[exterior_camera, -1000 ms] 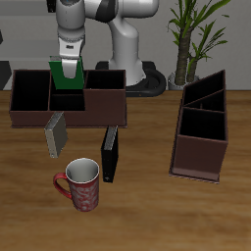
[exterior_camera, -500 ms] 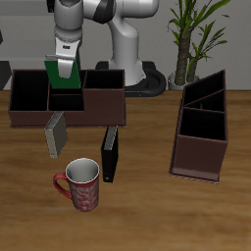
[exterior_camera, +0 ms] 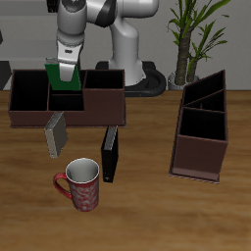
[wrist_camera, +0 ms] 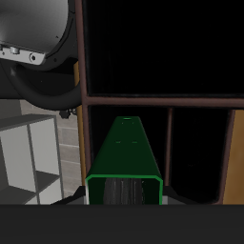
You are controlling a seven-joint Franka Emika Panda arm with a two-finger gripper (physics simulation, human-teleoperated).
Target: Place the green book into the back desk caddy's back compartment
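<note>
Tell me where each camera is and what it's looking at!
Exterior view: sits in front of the table and above it, facing the robot's base at the back; shows the arm, the gripper holding the green book over the back desk caddy.
Wrist view: rides on the gripper, looking down along the book into the caddy; shows a fingertip.
Both share the book and caddy.

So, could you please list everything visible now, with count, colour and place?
green book: 1, green, held upright in the back caddy's narrow middle section
back caddy: 1, dark brown, table's back
second caddy: 1, dark brown, slanted sides, apart from the first
grey book: 1, grey, standing in front of the back caddy
black book: 1, black, beside the mug
mug: 1, red patterned, near the front edge
plant: 1, green, behind the table
table: 1, brown wood
claw: 1, white arm, gripping the green book
</note>
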